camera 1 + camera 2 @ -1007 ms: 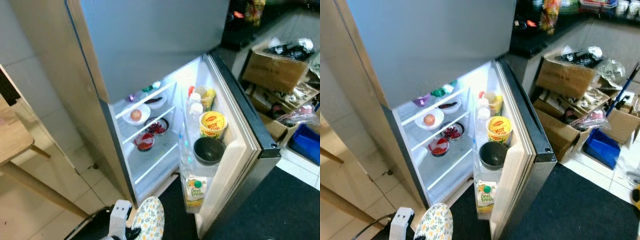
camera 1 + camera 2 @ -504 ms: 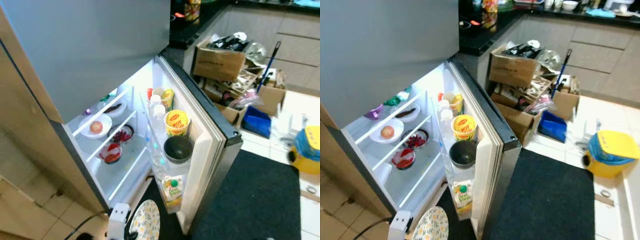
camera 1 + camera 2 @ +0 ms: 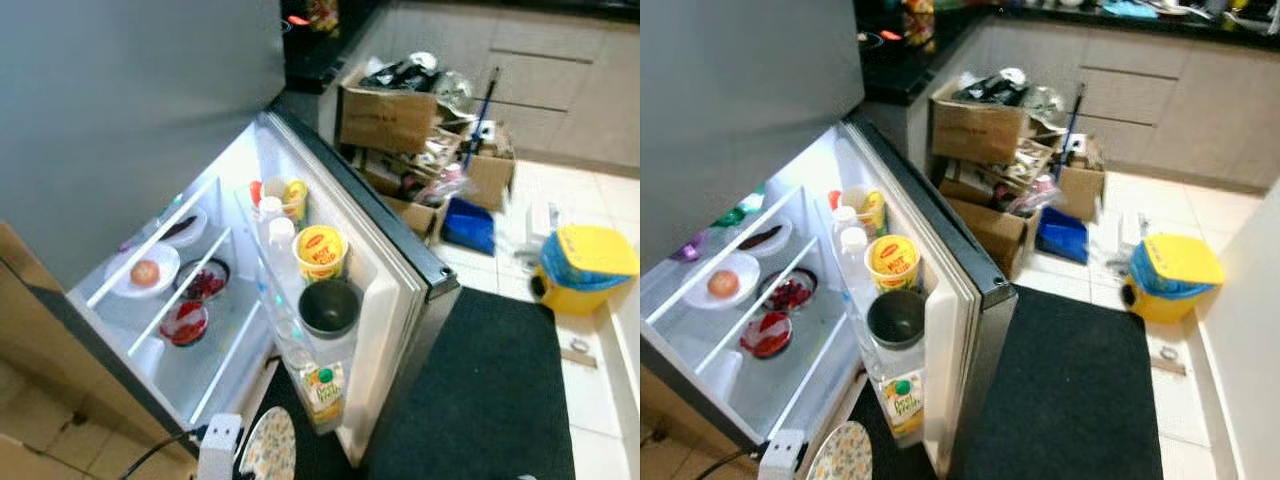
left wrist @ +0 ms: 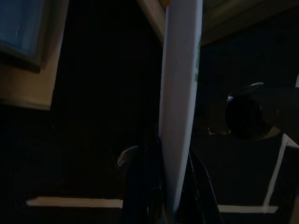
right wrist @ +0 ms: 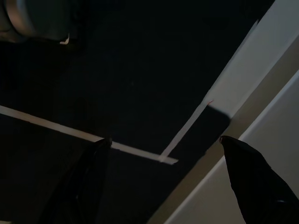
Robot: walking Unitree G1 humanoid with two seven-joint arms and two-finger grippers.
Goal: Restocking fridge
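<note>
The fridge (image 3: pixel 120 130) stands with its lower door (image 3: pixel 392 300) swung wide and the light on inside. On the shelves sit a white plate with a round red fruit (image 3: pixel 145 272) and two bowls of red food (image 3: pixel 186 322). The door racks hold bottles (image 3: pixel 280 235), a yellow noodle tub (image 3: pixel 320 252), a dark bowl (image 3: pixel 329 307) and a juice carton (image 3: pixel 322 390). My left gripper (image 4: pixel 170 189) is shut on a flowered plate (image 3: pixel 267 456), held low before the fridge; the plate (image 4: pixel 180 93) runs edge-on between the fingers. My right gripper (image 5: pixel 168 186) hangs open over the dark mat.
A black mat (image 3: pixel 495 400) lies on the tiled floor right of the door. Behind the door are stacked cardboard boxes (image 3: pixel 395 115), a blue bin (image 3: pixel 470 225) and a blue-handled stick. A yellow bucket (image 3: pixel 585 265) stands at the right. Cabinets line the back wall.
The camera has swung right: the fridge sits further left in the picture, and the yellow bucket has come into view. The flowered plate stays low in my left gripper.
</note>
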